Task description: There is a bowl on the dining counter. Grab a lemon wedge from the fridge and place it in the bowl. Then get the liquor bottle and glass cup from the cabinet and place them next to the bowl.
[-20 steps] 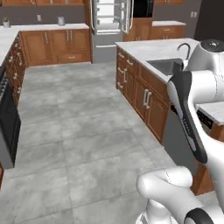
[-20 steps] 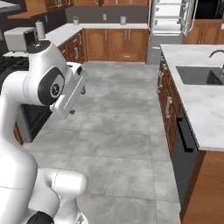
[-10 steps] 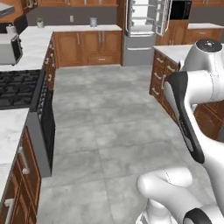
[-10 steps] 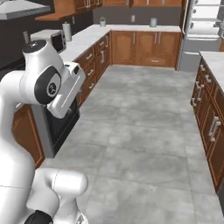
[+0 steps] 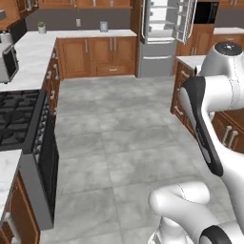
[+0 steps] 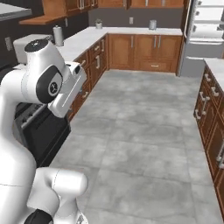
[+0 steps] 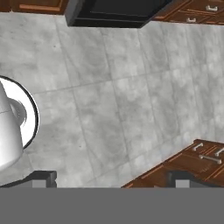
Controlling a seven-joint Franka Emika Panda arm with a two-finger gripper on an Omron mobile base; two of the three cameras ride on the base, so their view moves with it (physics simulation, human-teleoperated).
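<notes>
Fridge point(image 5: 164, 35) is seen with its doors open across the floor point(image 5: 119, 133). Gripper point(image 7: 111, 178) is held wide open and empty. Drawers point(image 7: 199, 159) nearby could be clipped if the base is driven too close.

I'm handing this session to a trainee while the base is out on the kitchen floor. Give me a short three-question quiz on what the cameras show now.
1. True or false: the fridge at the far end of the kitchen stands with its upper doors open.
2. Which appliance is beside the robot in the left base view: A) dishwasher, B) black stove, C) sink?
3. Fill in: in the hand view, the gripper fingers are spread ____ with nothing between them, above the grey tile floor.

Key: 1 true; 2 B; 3 open.
</notes>
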